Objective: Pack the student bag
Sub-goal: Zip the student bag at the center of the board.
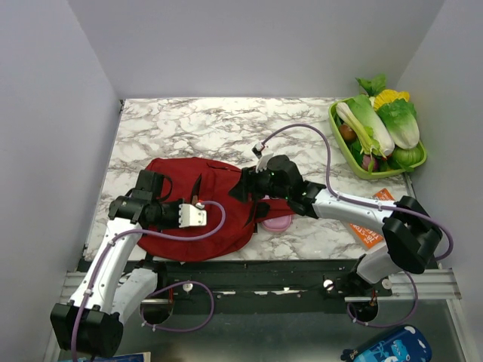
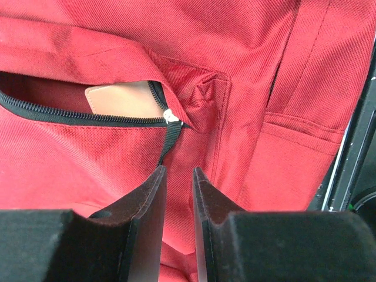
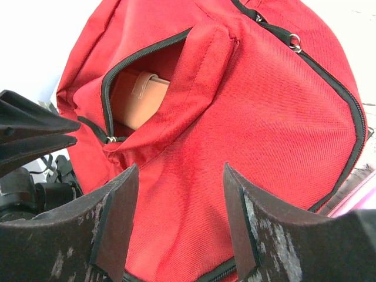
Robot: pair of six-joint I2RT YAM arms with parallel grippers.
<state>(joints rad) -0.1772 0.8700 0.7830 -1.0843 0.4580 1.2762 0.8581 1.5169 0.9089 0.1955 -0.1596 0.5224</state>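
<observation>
The student bag (image 1: 189, 226), a dark red backpack, lies flat on the marble table. Its front pocket is part unzipped, and a tan leather-like case (image 2: 123, 98) shows inside. My left gripper (image 2: 179, 170) hovers just short of the black zipper pull (image 2: 170, 138). Its jaws stand narrowly open with only red fabric behind the gap. In the top view the left gripper (image 1: 202, 215) is over the bag's left side. My right gripper (image 3: 180, 167) is open wide over the bag's front panel, below the pocket mouth and the tan case (image 3: 144, 97). From above, the right gripper (image 1: 243, 188) is at the bag's right side.
A pink pencil case (image 1: 277, 223) lies by the bag's right edge under my right arm. An orange book (image 1: 370, 230) sits further right. A green basket (image 1: 337, 136) of vegetables stands at the back right. A blue case (image 1: 389, 347) lies below the table's front edge.
</observation>
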